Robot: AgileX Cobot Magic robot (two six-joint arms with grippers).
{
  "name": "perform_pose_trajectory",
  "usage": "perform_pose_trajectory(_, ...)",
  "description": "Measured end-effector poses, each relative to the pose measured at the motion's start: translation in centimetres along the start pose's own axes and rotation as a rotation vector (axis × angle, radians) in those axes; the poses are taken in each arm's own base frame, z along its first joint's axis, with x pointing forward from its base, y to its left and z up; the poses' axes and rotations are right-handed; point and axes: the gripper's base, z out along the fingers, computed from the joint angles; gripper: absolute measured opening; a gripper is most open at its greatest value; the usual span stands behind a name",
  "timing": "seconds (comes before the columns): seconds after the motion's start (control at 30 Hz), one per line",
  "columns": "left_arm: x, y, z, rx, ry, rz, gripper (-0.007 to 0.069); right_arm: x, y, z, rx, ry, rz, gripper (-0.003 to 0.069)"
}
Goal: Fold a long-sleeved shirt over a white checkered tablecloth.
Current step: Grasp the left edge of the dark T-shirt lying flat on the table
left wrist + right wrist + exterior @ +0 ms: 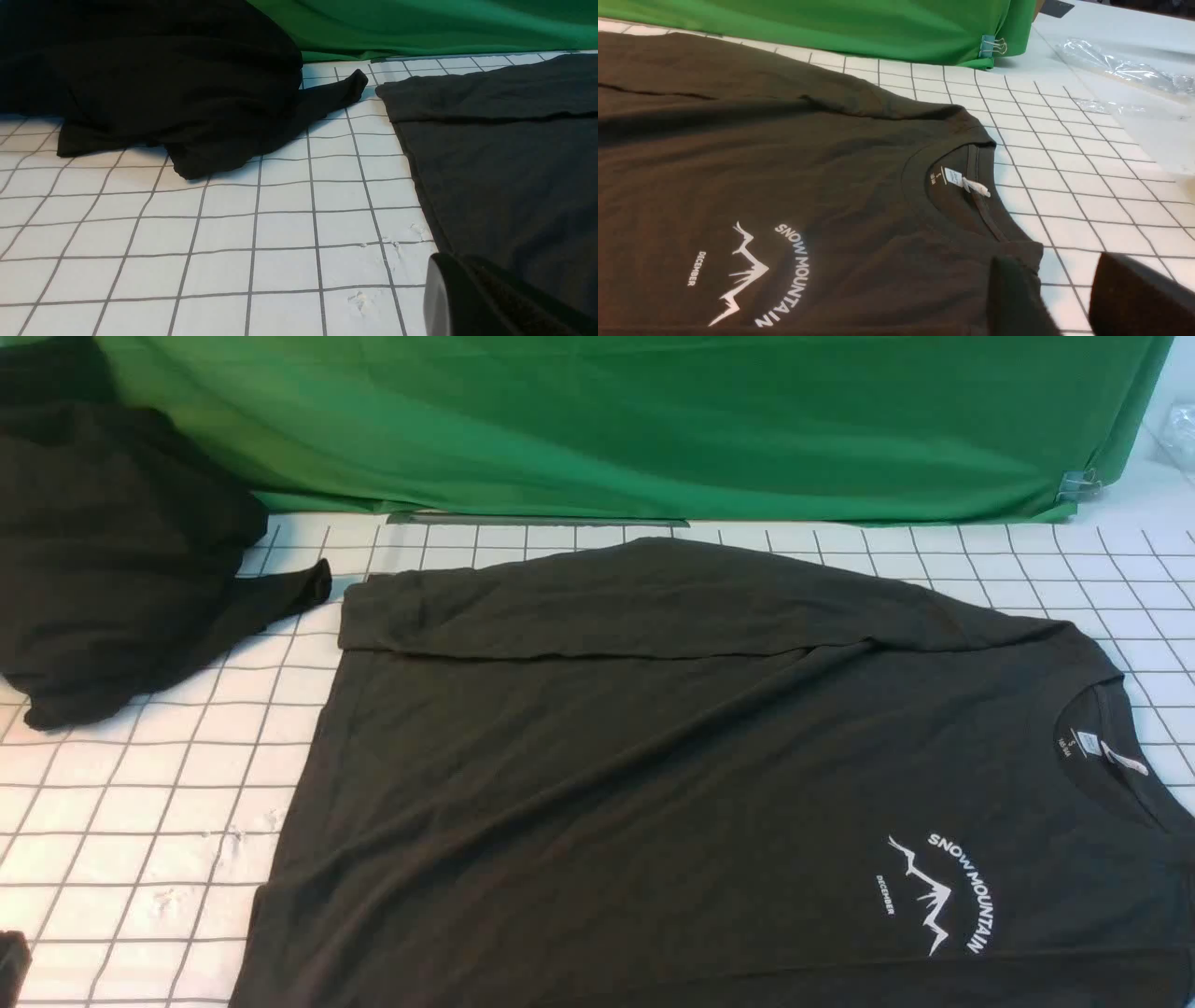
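Note:
The long-sleeved shirt lies flat and print-up on the white checkered tablecloth, collar toward the right. Its far sleeve is folded across the body. The "SNOW MOUNTAIN" print and the white neck label show in the right wrist view. My right gripper is open at the shirt's shoulder edge beside the collar, with one finger over the fabric and bare cloth in the gap. Only one dark finger of my left gripper shows, low by the shirt's hem side; the gripper is shut.
A blacker garment heap without print sits at the far left, one sleeve end reaching toward the shirt. The green backdrop cloth hangs along the far edge, held by a binder clip. Clear plastic lies beyond the right side.

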Motion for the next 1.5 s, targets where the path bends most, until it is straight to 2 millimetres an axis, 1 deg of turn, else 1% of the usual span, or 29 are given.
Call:
perform_pose_trajectory(0.27,0.0,0.0,0.0,0.0,0.0,0.001,0.0003,0.0,0.0,0.0,0.0,0.0,0.0,0.0242)
perform_pose_trajectory(0.37,0.0,0.1,0.0,-0.011,-0.003,0.048,0.0003,0.0,0.0,0.0,0.0,0.0,0.0,0.0242)
perform_pose_trajectory(0.43,-0.3,0.1,0.0,-0.016,-0.037,0.067,0.0003,0.0,0.0,0.0,0.0,0.0,0.0,0.0242)
perform_pose_trajectory(0.5,-0.9,0.1,0.0,-0.012,-0.098,0.027,0.0003,0.0,0.0,0.0,0.0,0.0,0.0,0.0242)
perform_pose_trajectory(0.57,-2.1,0.1,-0.2,0.003,-0.23,-0.127,0.0003,0.0,0.0,0.0,0.0,0.0,0.0,0.0242)
perform_pose_trajectory(0.63,-2.7,0.2,-0.4,0.009,-0.301,-0.239,0.0003,0.0,0.0,0.0,0.0,0.0,0.0,0.0242)
perform_pose_trajectory(0.7,-3.4,0.5,-0.7,0.006,-0.389,-0.303,0.0003,0.0,0.0,0.0,0.0,0.0,0.0,0.0242)
perform_pose_trajectory(0.77,-4.0,0.6,-1.0,-0.002,-0.464,-0.303,0.0003,0.0,0.0,0.0,0.0,0.0,0.0,0.0242)
perform_pose_trajectory(0.87,-4.4,0.7,-1.2,-0.007,-0.52,-0.293,0.0003,0.0,0.0,0.0,0.0,0.0,-0.002,0.0242)
perform_pose_trajectory(0.97,-5.0,0.8,-1.5,-0.009,-0.587,-0.296,0.0003,0.0,-0.1,0.0,0.011,-0.005,-0.1,0.0242)
perform_pose_trajectory(1.07,-5.5,1.0,-1.9,0.012,-0.672,-0.375,0.0003,0.0,-0.1,0.0,0.016,-0.004,-0.175,0.0242)
perform_pose_trajectory(1.2,-6.3,1.2,-2.6,0.042,-0.789,-0.451,0.0003,0.0,-0.2,0.0,0.017,-0.004,-0.198,0.0242)
perform_pose_trajectory(1.3,-6.7,1.2,-2.9,0.076,-0.807,-0.524,0.0003,-0.1,-0.2,0.0,0.018,-0.005,-0.204,0.0242)
perform_pose_trajectory(1.37,-7.9,1.2,-3.3,0.099,-0.803,-0.561,0.0003,-0.2,-0.1,0.0,0.015,-0.017,-0.187,0.0242)
perform_pose_trajectory(1.4,-9.8,1.3,-4.1,0.119,-0.796,-0.578,0.0003,-0.5,0.0,0.0,0.006,-0.056,-0.123,0.0242)
perform_pose_trajectory(1.43,-9.6,1.2,-3.8,0.117,-0.76,-0.582,0.0003,-0.5,0.0,0.0,0.006,-0.056,-0.12,0.0242)
perform_pose_trajectory(1.47,-11.6,1.1,-4.4,0.126,-0.697,-0.573,0.0003,-1.1,0.1,-0.1,-0.011,-0.119,0.037,0.0242)
perform_pose_trajectory(1.5,-13.1,1.0,-4.5,0.124,-0.629,-0.558,0.0003,-1.6,0.1,-0.1,-0.023,-0.172,0.176,0.0242)
